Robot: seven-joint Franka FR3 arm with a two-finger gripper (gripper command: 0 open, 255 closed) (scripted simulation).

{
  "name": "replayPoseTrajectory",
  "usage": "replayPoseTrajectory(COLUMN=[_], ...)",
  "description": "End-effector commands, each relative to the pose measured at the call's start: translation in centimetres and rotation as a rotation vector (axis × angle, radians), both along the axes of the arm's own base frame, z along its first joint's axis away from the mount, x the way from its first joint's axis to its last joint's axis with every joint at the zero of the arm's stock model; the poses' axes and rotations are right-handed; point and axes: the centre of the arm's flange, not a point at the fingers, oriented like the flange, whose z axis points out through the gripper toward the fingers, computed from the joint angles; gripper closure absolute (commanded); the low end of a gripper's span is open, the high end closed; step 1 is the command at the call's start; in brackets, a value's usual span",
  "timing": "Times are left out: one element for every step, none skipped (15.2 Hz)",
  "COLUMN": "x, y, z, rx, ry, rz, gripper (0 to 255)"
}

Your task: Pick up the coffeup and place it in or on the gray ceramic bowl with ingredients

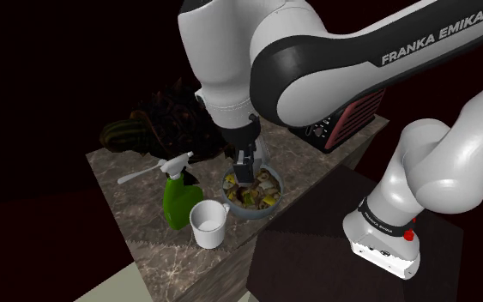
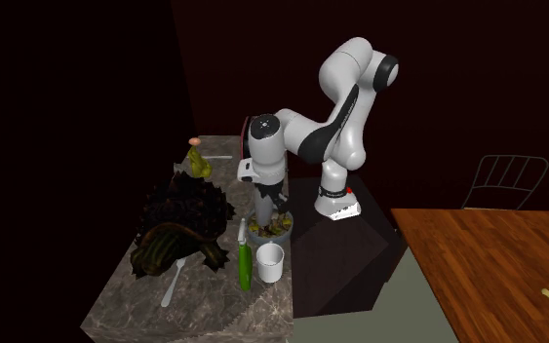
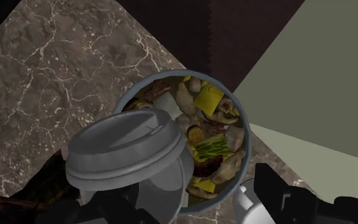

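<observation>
Spray bottle (image 1: 178, 199), white cup (image 1: 208, 224) crowd bowl (image 1: 250, 213); dark plant (image 1: 166, 116) near; stand (image 1: 316, 236) side free.

Grey lidded cup (image 3: 126, 149) at filled bowl (image 3: 248, 137)

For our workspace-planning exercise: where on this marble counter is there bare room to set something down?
Free: the end of the marble counter past the spray bottle and white cup; also the strip between bowl and black appliance. Crowded: bottle, cup and bowl cluster beneath the gripper; dark plants fill the side opposite the robot's stand.
</observation>
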Motion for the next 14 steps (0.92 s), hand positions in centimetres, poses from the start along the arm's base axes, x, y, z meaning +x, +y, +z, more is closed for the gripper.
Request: replayPoseTrajectory(x=[0.0,0.0,0.1,0.2,0.3,0.3,0.3,0.3,0.3,0.3,0.3,0.3,0.3,0.3], y=[0.0,0.0,0.4,0.7,1.1,1.4,1.4,1.4,1.4,1.4,1.4,1.4,1.4,1.4], z=[0.0,0.0,1.2,2.5,3.8,4.8,4.8,4.8,4.8,4.8,4.8,4.8,4.8,4.7], rx=[0.0,0.0,0.0,0.0,0.0,0.0,0.0,0.0,0.0,0.0,0.0,0.0,0.0,0.0], ry=[0.0,0.0,0.0,0.0,0.0,0.0,0.0,0.0,0.0,0.0,0.0,0.0,0.0,0.0], rz=[0.0,0.0,0.0,0.0,0.0,0.0,0.0,0.0,0.0,0.0,0.0,0.0,0.0,0.0], gripper=[0,0,0,0,0,0,0,0,0,0,0,0,0,0])
